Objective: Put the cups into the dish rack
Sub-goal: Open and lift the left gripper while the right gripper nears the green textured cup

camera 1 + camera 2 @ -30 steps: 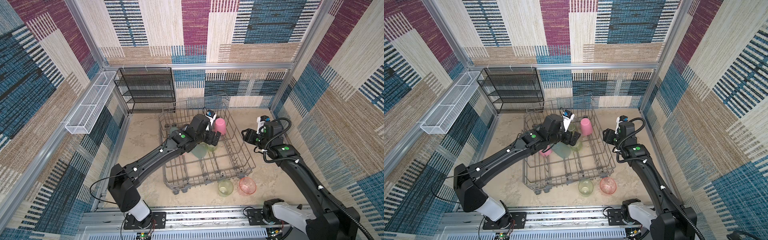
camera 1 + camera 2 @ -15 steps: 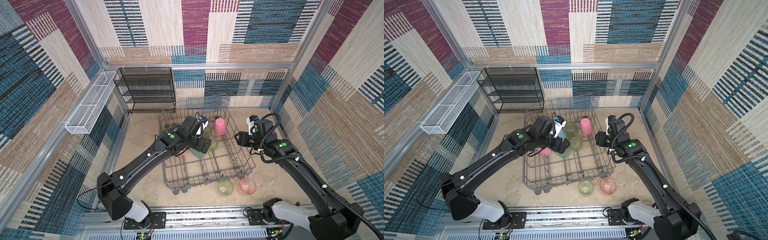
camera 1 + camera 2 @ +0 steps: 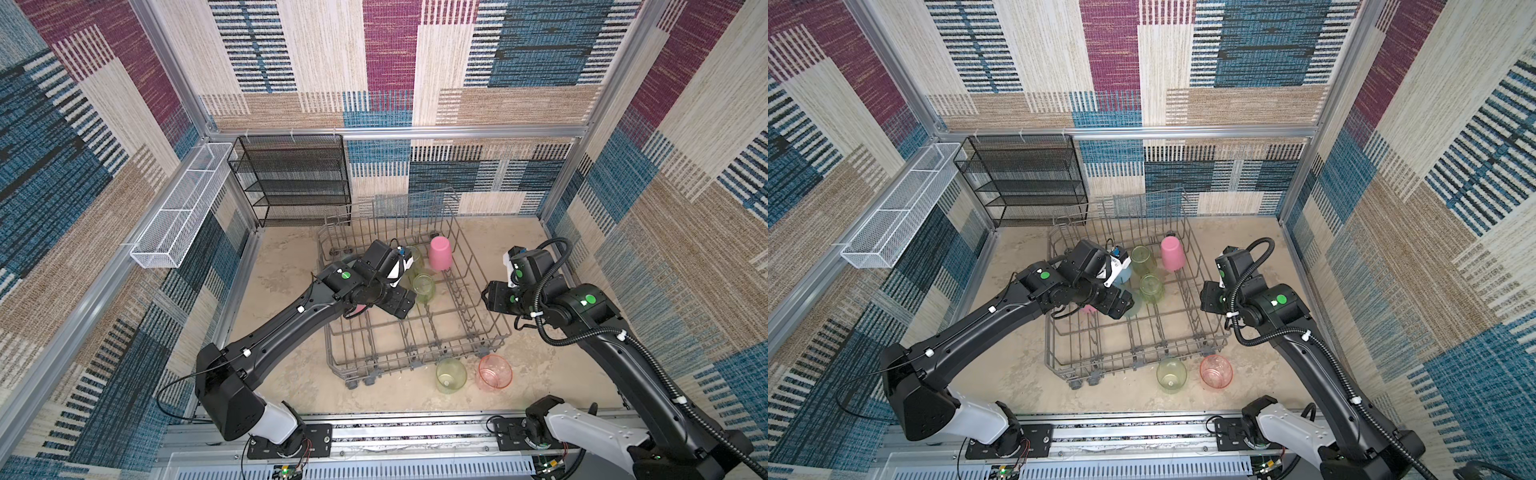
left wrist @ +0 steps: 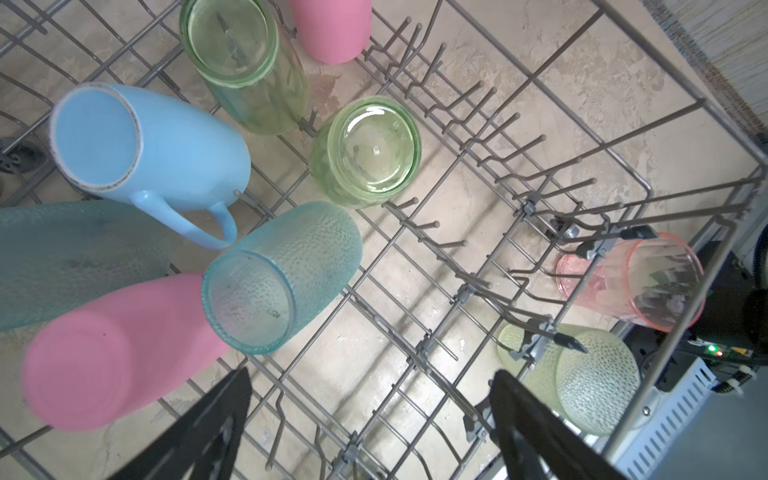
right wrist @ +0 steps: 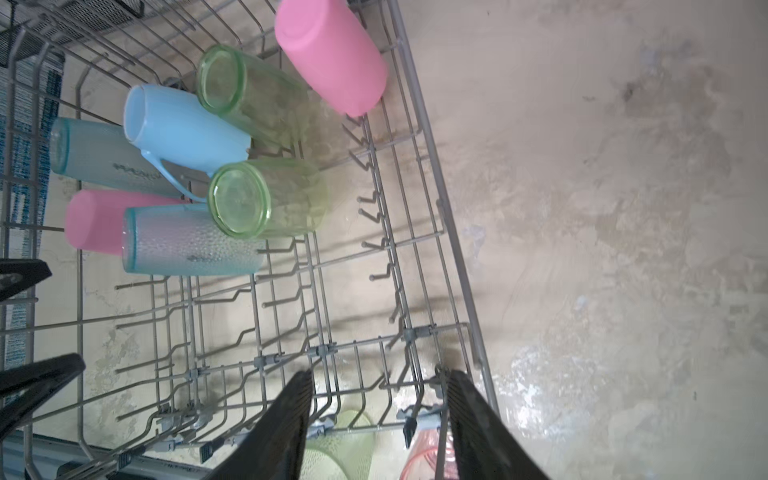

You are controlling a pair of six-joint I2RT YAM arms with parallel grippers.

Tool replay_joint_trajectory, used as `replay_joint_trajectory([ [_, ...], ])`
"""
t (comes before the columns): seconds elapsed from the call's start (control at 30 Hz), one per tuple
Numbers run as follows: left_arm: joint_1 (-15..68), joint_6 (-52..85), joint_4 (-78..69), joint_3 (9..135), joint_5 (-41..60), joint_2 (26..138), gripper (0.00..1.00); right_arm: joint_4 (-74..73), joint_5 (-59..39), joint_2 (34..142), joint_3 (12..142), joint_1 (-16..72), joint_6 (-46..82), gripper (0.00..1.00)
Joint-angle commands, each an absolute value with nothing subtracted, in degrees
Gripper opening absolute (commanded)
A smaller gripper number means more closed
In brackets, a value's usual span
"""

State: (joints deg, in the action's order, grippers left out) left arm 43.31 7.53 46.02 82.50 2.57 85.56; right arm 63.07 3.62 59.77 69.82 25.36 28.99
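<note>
Writing first: the only lettering is a dark print on the side of a teal tumbler (image 5: 108,160), far too smeared to read, and nothing else carries a label. Over to the arms. The left arm stretches up from its near-left base, across the left side of the dish rack (image 3: 417,357), wrist tipped down; the left end effector (image 4: 372,374) hangs over the wires with its black fingers spread wide and nothing between them. The right arm climbs from the near-right base, elbow bent, and the right end effector (image 5: 379,374) sits at the rack's right rim, jaws parted, gripping nothing, aimed at the near corner. And the cups: seven stand bottoms-up in the rack's far part. They are the light-blue mug (image 4: 153,145), two yellow-green tumblers (image 3: 1142,257) (image 3: 1151,287), a second teal tumbler (image 4: 286,274), a pink tumbler (image 4: 116,349) beside it, and another pink tumbler (image 3: 440,253) by the far right wall. Two wait on the counter (image 3: 291,291), just outside the near rail, side by side: a yellow-green cup (image 3: 451,374) and a pink-orange cup (image 3: 494,371).
</note>
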Motion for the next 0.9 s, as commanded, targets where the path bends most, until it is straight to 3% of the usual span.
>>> replay_joint_trajectory([
  [0.0, 43.1, 7.0, 42.9, 81.3, 3.1, 84.7, 0.93, 69.2, 5.2, 58.6, 70.5, 25.6, 33.5, 0.55],
  [0.27, 42.5, 8.2, 39.8, 77.4, 5.6, 84.0, 0.92, 76.7, 5.0, 57.6, 70.8, 25.7, 35.5, 0.52],
  [0.53, 42.4, 8.4, 38.7, 76.6, 6.0, 83.5, 0.92, 74.7, -0.1, 56.2, 68.8, 26.9, 35.6, 0.49],
  [0.87, 42.3, 7.9, 37.8, 75.9, 5.2, 82.2, 0.91, 71.8, -0.6, 57.3, 68.1, 40.5, 38.5, 0.49],
])
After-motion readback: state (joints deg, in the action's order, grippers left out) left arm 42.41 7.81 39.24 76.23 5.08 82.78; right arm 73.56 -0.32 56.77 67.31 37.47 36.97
